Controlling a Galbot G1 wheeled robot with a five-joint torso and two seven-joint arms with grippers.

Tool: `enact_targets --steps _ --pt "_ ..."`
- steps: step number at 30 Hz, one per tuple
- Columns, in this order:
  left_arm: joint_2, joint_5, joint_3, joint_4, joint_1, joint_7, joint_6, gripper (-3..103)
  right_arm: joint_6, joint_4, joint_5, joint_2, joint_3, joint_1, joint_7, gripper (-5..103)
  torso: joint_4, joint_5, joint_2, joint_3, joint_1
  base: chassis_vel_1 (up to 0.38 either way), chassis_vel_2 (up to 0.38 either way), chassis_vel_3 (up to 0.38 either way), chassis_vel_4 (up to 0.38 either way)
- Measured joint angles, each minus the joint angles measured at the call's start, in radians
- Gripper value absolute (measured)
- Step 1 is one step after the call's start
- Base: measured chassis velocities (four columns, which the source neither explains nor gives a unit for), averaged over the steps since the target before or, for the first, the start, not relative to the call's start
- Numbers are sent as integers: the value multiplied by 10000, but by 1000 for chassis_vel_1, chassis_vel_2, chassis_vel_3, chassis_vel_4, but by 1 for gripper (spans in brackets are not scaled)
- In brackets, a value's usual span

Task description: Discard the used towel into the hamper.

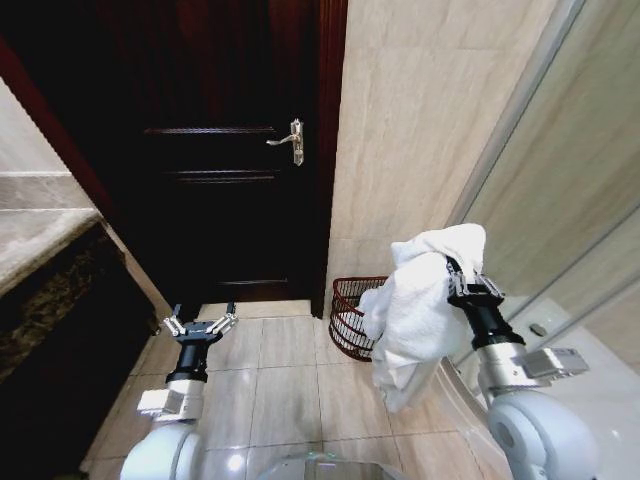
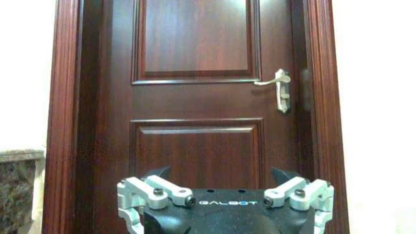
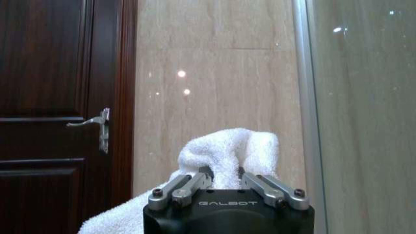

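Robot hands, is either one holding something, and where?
The right gripper pinches the fluffy white towel at a bunched fold near its top; the rest hangs down. The left gripper is open, empty.

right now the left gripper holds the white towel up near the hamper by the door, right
Not quite: the right gripper holds the white towel, as the head view shows. The left gripper is open, with nothing in it. The hamper does stand on the floor by the door.

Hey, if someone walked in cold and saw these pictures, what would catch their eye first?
First, the white towel pinched in the right gripper, draped down at the robot's right. Behind it, the reddish-brown hamper stands on the tile floor by the wall. The dark wooden door with its silver handle faces the open, empty left gripper.
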Motion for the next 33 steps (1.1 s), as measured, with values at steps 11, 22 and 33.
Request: enact_targets --steps 11,22,33 --pt "-29 -19 37 84 -13 -33 -250 100 3 0 66 -35 48 40 1 14 0 -1 418 241 175 0 0 0 0" --pt "106 -187 27 3 -29 140 -463 100 -11 0 56 30 40 168 -81 14 1 0 496 280 209 0 0 0 0" --pt "82 -141 -13 167 -51 150 -523 100 10 -92 48 -20 -38 335 -105 14 1 0 434 247 189 -34 30 26 -31"
